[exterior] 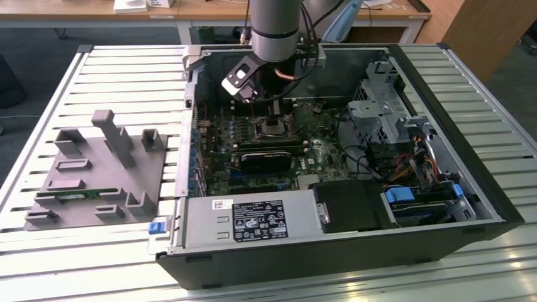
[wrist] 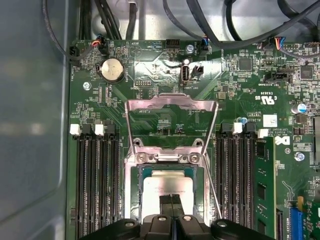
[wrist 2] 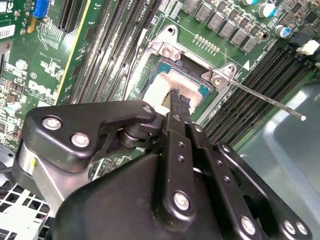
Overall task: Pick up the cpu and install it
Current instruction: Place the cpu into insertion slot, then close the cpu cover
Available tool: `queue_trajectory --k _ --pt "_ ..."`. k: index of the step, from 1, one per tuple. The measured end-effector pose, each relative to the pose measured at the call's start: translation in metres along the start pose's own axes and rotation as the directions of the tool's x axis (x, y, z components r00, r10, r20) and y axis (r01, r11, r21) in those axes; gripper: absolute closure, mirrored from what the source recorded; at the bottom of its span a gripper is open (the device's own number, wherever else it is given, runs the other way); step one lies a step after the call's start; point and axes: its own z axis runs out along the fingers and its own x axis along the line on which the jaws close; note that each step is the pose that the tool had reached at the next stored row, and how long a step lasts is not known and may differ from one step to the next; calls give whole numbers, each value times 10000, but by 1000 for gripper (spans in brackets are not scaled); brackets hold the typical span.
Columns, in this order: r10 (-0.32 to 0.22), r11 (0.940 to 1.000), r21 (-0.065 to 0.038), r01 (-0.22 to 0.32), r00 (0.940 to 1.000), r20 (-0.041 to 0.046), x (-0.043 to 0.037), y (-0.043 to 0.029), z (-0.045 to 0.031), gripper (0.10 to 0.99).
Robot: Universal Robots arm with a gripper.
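Big slatted table (exterior: 75, 264) with an open PC case (exterior: 353, 258) lying on its side, and the arm (exterior: 277, 25) reaching down into it from above. On the exterior view's left of the case sits a grey tray (exterior: 92, 170) with upright posts, and a thin green stick (exterior: 84, 195) lies in one of its slots.

Inside the case, the power supply (exterior: 251, 220) at the near edge carries a black label plus a smaller sticker. The print is too small to make out. A bundle of cables (exterior: 369, 165) runs beside the drive cage. The motherboard (wrist: 150, 75) has plenty of white silk-screen lettering and a small white sticker, none of it really legible.

The gripper (wrist: 171, 200) hangs right over the socket with its two black fingers pinched together, nothing clamped between them. In the second wrist view its tips (wrist 2: 178, 98) are right at the cpu's top, but I can't tell if they actually touch.

The socket's metal plate (wrist: 172, 107) is flipped up, out of the way. The cpu (wrist: 160, 186) lies flat in the open socket, shiny top up. Memory slots flank it on both sides, and one green memory stick (wrist: 262, 185) is seated a few slots over. The thin lever (wrist 2: 270, 102) sticks out free beside the socket. A coin cell (wrist: 112, 70) sits further up the board.
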Motion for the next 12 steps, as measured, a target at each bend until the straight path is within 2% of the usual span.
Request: queue_trajectory --k 6,12 --pt "0 10000 0 0 10000 -1 0 2 -39 980" --pt "0 10000 -1 0 10000 -1 1 5 -111 980"
